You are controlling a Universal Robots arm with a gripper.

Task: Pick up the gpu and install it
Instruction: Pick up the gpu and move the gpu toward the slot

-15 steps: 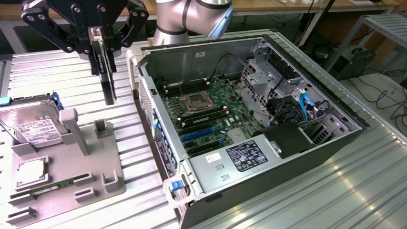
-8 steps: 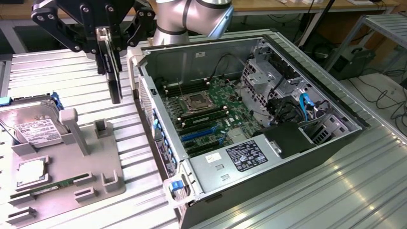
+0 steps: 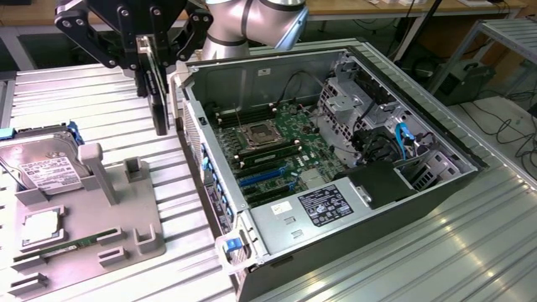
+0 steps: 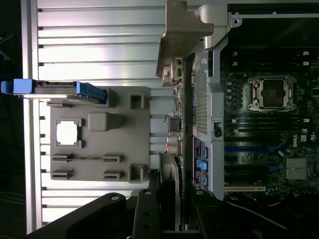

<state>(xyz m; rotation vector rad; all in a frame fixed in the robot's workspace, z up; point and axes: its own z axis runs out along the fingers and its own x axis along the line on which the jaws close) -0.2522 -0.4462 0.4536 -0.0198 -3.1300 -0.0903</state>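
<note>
My claw (image 3: pixel 156 55) is clamped narrow on the gpu (image 3: pixel 160 104). I've got it by the top edge, so the card hangs straight down, edge-on in the ext. view, up in the air and touching nothing but me. It sits outside the pc case (image 3: pixel 277 251), just beside the case's perforated end wall and above the ribbed metal table (image 3: pixel 75 88). In the wrist view the card's metal bracket sticks out at the far end from me, right alongside that wall.

The case lies on its side w/ the open side up. Inside it:
- the mainboard (image 3: pixel 290 148) lies flat on the case floor
- the cpu socket (image 3: pixel 256 134) is near the board's middle
- the blue slots (image 3: pixel 264 177) are free, toward the psu (image 3: pixel 323 204) at the case's near end

On the far side of the gpu from the case, well apart from it, is a grey parts holder (image 3: pixel 117 214). It carries a hard drive (image 3: pixel 46 167) leaning in its stand and a thin memory stick (image 3: pixel 71 246) standing on its long edge.
</note>
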